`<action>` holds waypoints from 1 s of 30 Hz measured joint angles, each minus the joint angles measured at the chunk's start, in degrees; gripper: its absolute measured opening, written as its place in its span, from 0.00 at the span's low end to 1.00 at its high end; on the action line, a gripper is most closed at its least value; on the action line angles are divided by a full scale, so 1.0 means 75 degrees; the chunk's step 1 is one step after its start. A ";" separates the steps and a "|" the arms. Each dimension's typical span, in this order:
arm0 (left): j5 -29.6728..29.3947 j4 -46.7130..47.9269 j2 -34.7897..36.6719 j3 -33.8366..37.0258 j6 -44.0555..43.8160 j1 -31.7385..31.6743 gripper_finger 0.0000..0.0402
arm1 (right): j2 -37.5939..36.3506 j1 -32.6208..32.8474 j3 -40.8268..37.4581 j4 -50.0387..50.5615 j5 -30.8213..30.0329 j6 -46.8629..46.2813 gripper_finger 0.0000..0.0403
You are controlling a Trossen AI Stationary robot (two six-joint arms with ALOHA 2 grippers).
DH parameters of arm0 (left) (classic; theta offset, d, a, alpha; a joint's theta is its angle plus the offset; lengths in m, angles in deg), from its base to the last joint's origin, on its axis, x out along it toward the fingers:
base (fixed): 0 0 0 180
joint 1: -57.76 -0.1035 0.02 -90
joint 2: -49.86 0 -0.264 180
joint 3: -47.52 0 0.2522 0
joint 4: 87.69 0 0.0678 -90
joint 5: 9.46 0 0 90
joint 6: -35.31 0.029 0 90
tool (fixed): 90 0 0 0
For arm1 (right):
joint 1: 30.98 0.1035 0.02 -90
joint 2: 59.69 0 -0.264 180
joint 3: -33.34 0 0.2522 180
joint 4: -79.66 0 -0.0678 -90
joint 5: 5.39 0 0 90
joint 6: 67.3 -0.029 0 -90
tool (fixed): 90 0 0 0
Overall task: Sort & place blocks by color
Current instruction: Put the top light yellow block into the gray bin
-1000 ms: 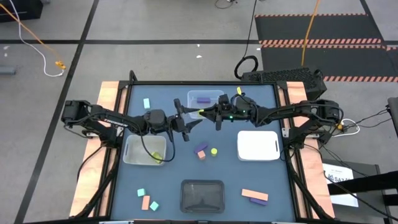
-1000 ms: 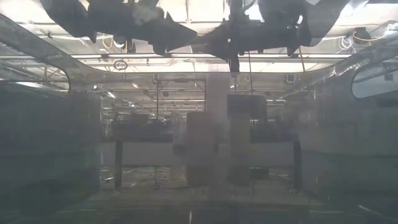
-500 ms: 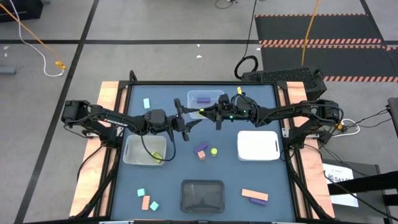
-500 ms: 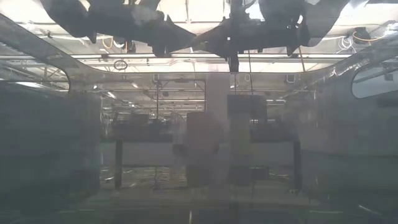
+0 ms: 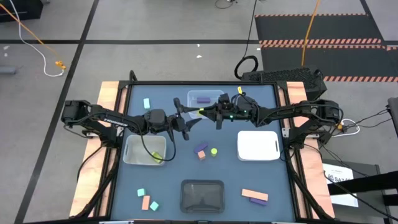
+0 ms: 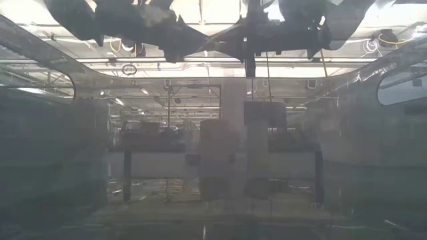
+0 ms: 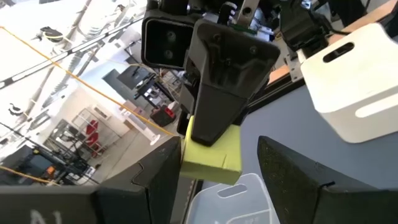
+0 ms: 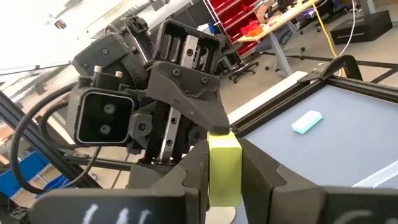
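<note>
right claw (image 5: 200, 112) pinches yellow-green block (image 8: 224, 167); left claw (image 5: 194, 124) (seemingly spread) flanks it.

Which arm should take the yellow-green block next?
Left, probably. The open left gripper flanks the yellow-green block that the right gripper pinches, and the tray holding another yellow-green piece sits on its side.

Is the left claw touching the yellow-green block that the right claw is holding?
Apart. In the left wrist view the yellow-green block sits pinched in the right claw, and the left claw's open fingers flank it with a visible gap only on the right side.
</note>
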 joint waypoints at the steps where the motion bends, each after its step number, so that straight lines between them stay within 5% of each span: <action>1: -0.0006 -0.0004 0.0000 0.0000 0.0034 0.0000 0.53 | 0.0000 0.0000 0.0000 -0.0019 0.0001 0.0000 0.12; 10: -0.0010 -0.0042 0.0000 0.0006 0.0035 0.0000 0.52 | -0.0006 0.0000 0.0003 -0.0023 0.0023 0.0000 0.12; 16: -0.0060 -0.0070 0.0000 0.0009 0.0057 -0.0006 0.33 | -0.0006 0.0003 0.0003 -0.0012 0.0023 0.0033 0.12; 20: -0.0061 -0.0067 0.0000 0.0009 0.0076 -0.0006 0.32 | -0.0006 0.0003 0.0003 -0.0017 0.0015 0.0163 0.14; 30: -0.0057 0.0001 -0.0017 0.0023 0.0054 0.0051 0.32 | -0.0090 -0.0166 0.0029 0.0064 0.0020 0.0577 0.41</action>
